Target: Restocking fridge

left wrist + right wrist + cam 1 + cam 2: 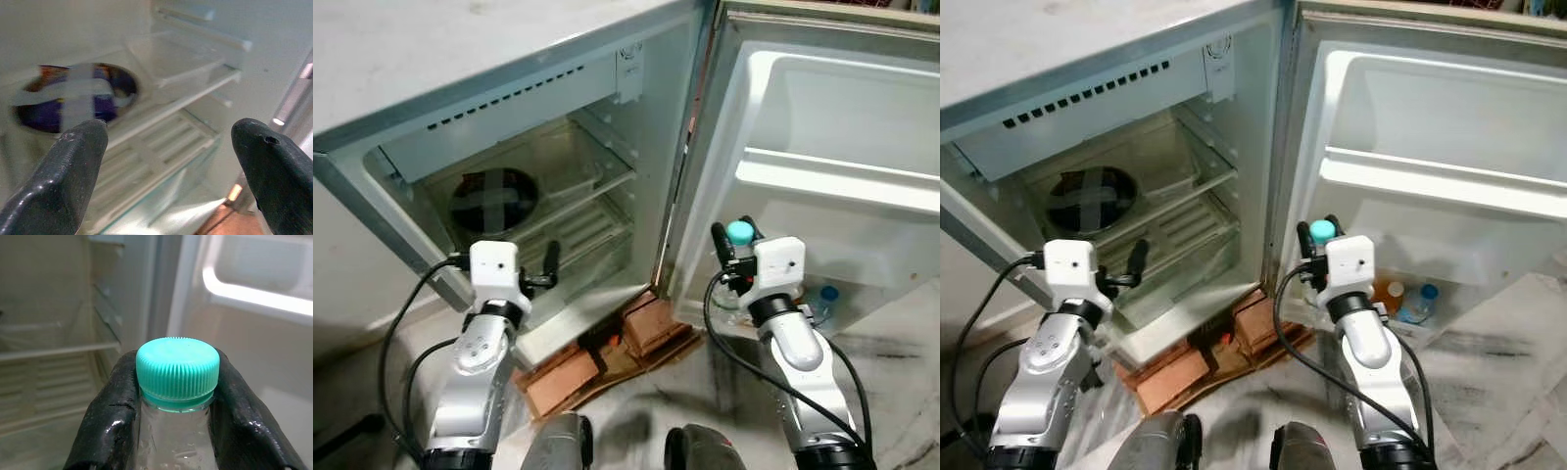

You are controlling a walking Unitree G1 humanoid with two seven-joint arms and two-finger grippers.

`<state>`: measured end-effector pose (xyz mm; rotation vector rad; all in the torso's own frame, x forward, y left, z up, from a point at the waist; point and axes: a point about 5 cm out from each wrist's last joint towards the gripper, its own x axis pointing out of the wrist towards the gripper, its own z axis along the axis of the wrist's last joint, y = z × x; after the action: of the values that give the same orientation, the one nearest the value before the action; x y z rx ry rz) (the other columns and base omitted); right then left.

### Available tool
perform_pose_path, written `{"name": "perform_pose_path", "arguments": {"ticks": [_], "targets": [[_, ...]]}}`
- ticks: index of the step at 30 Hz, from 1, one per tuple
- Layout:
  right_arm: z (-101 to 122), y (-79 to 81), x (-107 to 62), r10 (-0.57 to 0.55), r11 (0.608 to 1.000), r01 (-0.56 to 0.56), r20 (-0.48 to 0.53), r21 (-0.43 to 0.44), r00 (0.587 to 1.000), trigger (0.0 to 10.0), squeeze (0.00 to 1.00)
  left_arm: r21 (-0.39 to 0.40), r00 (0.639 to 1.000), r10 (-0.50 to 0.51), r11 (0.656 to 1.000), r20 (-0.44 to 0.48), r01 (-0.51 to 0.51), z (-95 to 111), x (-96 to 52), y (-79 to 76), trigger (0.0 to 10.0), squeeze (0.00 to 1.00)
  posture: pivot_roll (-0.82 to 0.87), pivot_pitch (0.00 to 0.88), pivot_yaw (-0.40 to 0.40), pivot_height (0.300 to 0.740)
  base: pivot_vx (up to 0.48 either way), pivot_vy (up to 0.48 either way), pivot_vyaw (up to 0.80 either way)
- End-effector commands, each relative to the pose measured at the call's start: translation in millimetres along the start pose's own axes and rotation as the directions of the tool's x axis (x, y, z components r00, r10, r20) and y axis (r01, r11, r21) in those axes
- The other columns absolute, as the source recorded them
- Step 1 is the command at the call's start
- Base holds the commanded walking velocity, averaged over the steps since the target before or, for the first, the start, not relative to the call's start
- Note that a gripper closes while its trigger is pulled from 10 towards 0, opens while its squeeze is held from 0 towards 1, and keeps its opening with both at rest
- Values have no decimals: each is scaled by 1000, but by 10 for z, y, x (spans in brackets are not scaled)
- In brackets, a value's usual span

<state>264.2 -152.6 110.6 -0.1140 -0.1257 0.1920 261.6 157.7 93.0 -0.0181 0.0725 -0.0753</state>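
Observation:
A small fridge (636,147) stands open before me, its door (832,108) swung to the right. My right gripper (734,250) is shut on a clear bottle with a teal cap (177,367), held upright near the lower door shelf. The fingers (107,401) press on the bottle's neck from both sides. My left gripper (546,266) is open and empty, in front of the fridge's lower glass shelf (161,147). A blue-capped bottle (824,299) and an orange one (1393,292) stand in the bottom door shelf.
A round dark package crossed with tape (494,196) sits on the fridge's upper shelf. Bricks (651,323) and flattened cardboard (578,377) prop up the fridge's base. The upper door shelf (832,181) is bare. Marble floor (901,362) lies to the right.

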Motion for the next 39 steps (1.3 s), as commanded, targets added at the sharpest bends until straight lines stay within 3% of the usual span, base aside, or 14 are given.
{"name": "perform_pose_path", "arguments": {"ticks": [1, 11, 20, 28, 39], "targets": [[-11, -49, -2, -25, 999, 25, -7, -24, 1000, 10000, 0, 2, 1000, -10, 1000, -13, 10, -17, 2, -17, 10000, 0, 1, 146, -8, 740, 0, 0, 0], [-29, -106, 33, -52, 999, 51, -26, -12, 998, 10000, 0, -9, 999, -37, 999, -4, 37, 2, 17, -35, 10000, 0, -2, 151, -4, 740, 163, 0, -277], [59, -40, 125, -16, 999, 16, 0, -30, 1000, 10000, 0, -3, 999, -42, 999, -9, 42, 6, 24, -28, 10000, 0, 3, 170, 6, 740, 0, 0, 0], [27, -21, 94, -11, 999, 11, -3, -34, 1000, 10000, 0, -7, 999, -44, 999, -17, 44, -12, 12, -69, 10000, 0, 2, 167, 2, 740, 0, 0, 0], [7, -10, 103, -15, 1000, 14, -7, -22, 1000, 10000, 0, 29, 997, -5, 1000, -72, 7, -107, -135, 26, 10000, 0, 11, 174, 0, 728, 0, 0, 0]]}}
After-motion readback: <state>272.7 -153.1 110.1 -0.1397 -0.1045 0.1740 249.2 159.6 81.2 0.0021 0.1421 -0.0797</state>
